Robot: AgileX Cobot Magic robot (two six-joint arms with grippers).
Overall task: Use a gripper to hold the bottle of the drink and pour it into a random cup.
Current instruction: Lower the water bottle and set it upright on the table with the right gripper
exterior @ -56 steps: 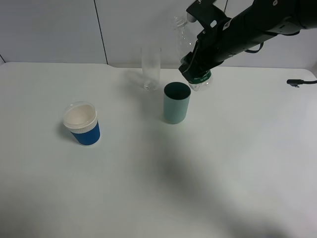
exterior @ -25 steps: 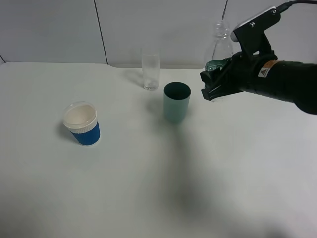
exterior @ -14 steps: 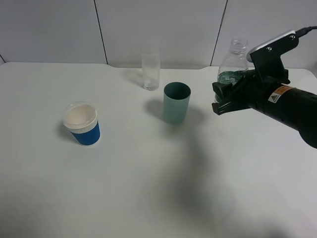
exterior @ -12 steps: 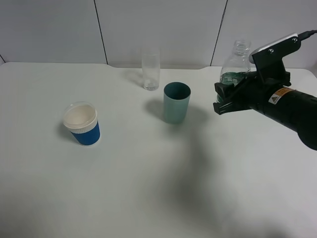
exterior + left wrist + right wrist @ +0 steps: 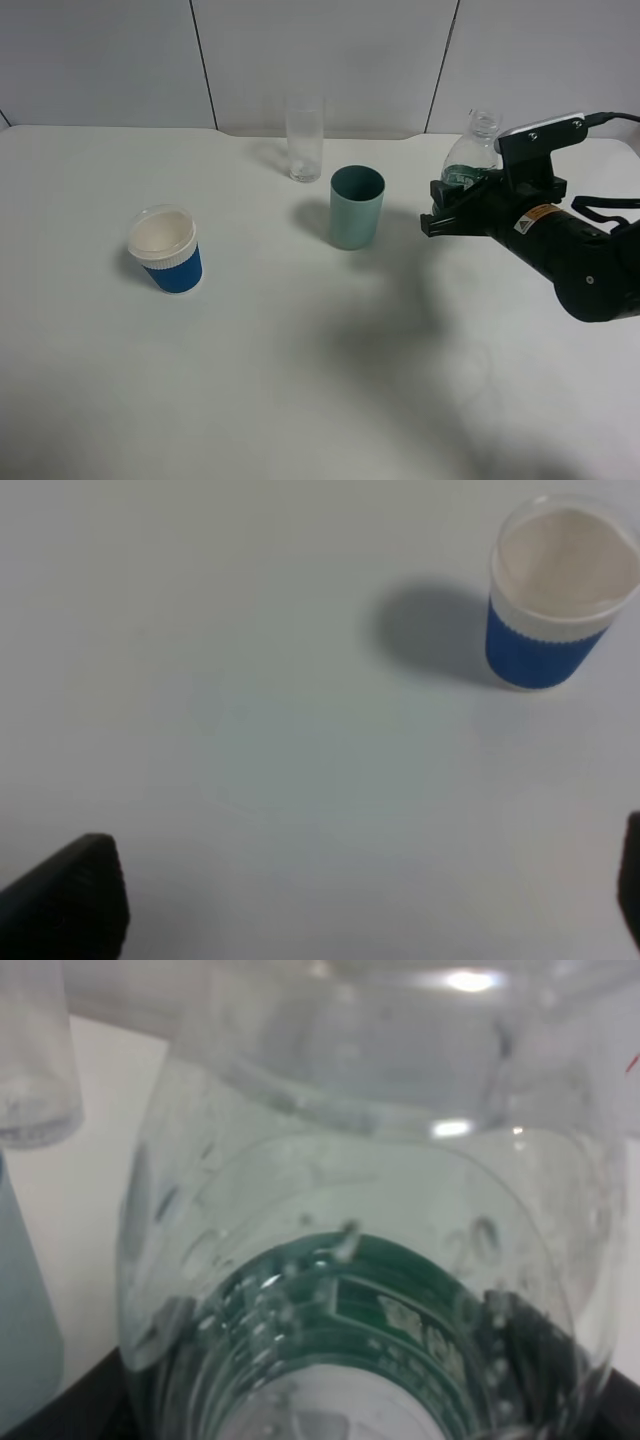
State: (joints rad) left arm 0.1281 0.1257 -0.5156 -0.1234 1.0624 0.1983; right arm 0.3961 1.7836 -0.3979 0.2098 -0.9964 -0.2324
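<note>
My right gripper [image 5: 447,207] is shut on the bottle of the drink [image 5: 466,165], a clear bottle with a dark green label. The bottle is upright and low over the table, to the right of the teal-green cup [image 5: 357,207] and apart from it. Its base is hidden behind the gripper. In the right wrist view the bottle [image 5: 400,1330] fills the picture, with the cup [image 5: 18,1300] at the edge. My left gripper [image 5: 355,890] is open and empty above bare table, and it does not show in the exterior view.
A blue cup with a white rim [image 5: 166,250] stands at the left and also shows in the left wrist view [image 5: 560,580]. A tall clear glass [image 5: 305,138] stands behind the teal cup. A black cable [image 5: 605,205] lies at the right edge.
My right arm has carried the bottle from a tilt over the teal cup to the right and down. The bottle is now held upright beside the cup.
</note>
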